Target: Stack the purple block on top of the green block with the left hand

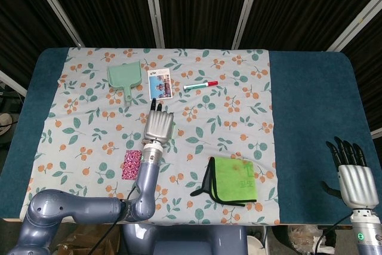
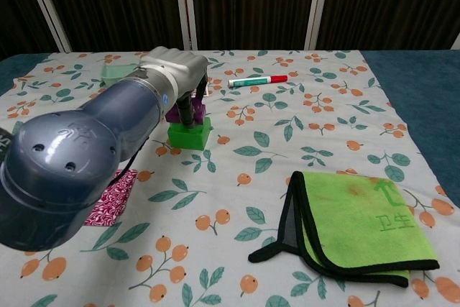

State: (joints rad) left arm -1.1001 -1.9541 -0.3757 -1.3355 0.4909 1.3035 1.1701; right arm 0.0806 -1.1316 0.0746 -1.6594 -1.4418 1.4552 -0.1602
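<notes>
In the chest view the purple block (image 2: 199,111) sits on top of the green block (image 2: 190,135) on the floral cloth. My left hand (image 2: 176,70) hangs over the pair, and its dark fingers (image 2: 186,109) reach down around the purple block and grip it. From the head view my left hand (image 1: 159,125) covers both blocks, so neither shows there. My right hand (image 1: 355,174) is held above the table's near right corner with its fingers spread and nothing in it.
A folded green cloth (image 1: 236,178) lies to the right of the left arm. A red-and-green marker (image 1: 200,85), a photo card (image 1: 159,83) and a green dustpan (image 1: 125,77) lie further back. A pink patterned square (image 1: 132,164) sits beside the left forearm.
</notes>
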